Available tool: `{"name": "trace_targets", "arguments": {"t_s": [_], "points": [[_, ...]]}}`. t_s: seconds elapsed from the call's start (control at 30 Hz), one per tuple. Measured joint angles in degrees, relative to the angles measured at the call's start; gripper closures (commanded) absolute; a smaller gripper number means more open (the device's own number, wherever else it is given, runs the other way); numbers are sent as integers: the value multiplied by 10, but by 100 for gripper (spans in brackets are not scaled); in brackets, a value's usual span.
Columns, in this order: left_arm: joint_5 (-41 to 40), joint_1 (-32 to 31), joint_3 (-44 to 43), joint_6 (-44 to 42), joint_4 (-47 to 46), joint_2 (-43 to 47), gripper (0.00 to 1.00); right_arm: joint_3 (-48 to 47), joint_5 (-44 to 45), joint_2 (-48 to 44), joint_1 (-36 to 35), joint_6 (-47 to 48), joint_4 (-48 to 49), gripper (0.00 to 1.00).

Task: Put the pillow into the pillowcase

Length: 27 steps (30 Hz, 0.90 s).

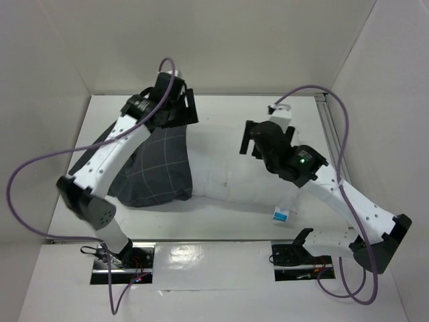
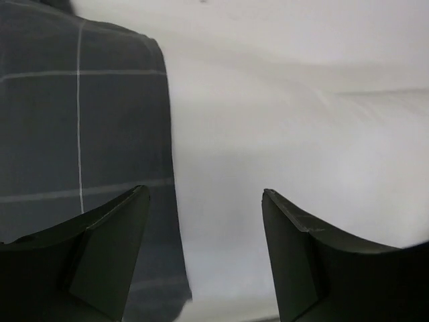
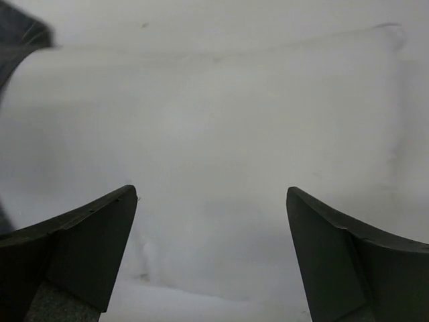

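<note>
The white pillow (image 1: 228, 176) lies across the middle of the table, its left end inside the dark grey checked pillowcase (image 1: 157, 168). A small blue-and-white tag (image 1: 281, 215) sticks out at its near right corner. My left gripper (image 1: 177, 107) hangs over the far edge of the pillowcase mouth, open, with nothing between its fingers; its wrist view shows the pillowcase (image 2: 80, 134) beside the bare pillow (image 2: 288, 134). My right gripper (image 1: 258, 141) is open above the pillow's right half (image 3: 214, 134), holding nothing.
White walls enclose the table on the left, back and right. A metal rail (image 1: 328, 124) runs along the right edge. Purple cables (image 1: 40, 161) loop from both arms. The arm bases (image 1: 127, 258) sit at the near edge.
</note>
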<state>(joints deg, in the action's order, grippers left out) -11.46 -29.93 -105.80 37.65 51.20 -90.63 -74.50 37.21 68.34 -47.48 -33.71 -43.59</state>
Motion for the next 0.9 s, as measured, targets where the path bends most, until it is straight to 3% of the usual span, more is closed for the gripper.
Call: {"name": "trace_targets", "arguments": {"t_s": [0.13, 0.23, 0.4, 0.5, 0.57, 0.67, 0.7, 0.9], "points": [[-56, 10, -97, -3, 28, -147, 19, 1, 20, -25, 83, 1, -26, 0], [-101, 14, -164, -4, 59, -235, 19, 12, 25, -25, 100, 0, -31, 0], [-147, 21, -177, -3, 92, -282, 24, 47, 23, 6, 101, -8, -37, 0], [-156, 24, -176, -4, 93, -282, 32, 60, 22, 36, 110, -12, -35, 0], [-157, 27, -174, -4, 92, -282, 42, 63, 3, 56, 138, -4, -20, 0], [-157, 32, -170, -12, 92, -282, 56, 63, -56, 79, 235, 27, 28, 0], [-157, 32, -170, -13, 92, -282, 67, 61, -78, 87, 271, 38, 47, 0], [-150, 41, -169, -34, 92, -281, 93, 22, -181, 131, 421, 77, 98, 0]]}}
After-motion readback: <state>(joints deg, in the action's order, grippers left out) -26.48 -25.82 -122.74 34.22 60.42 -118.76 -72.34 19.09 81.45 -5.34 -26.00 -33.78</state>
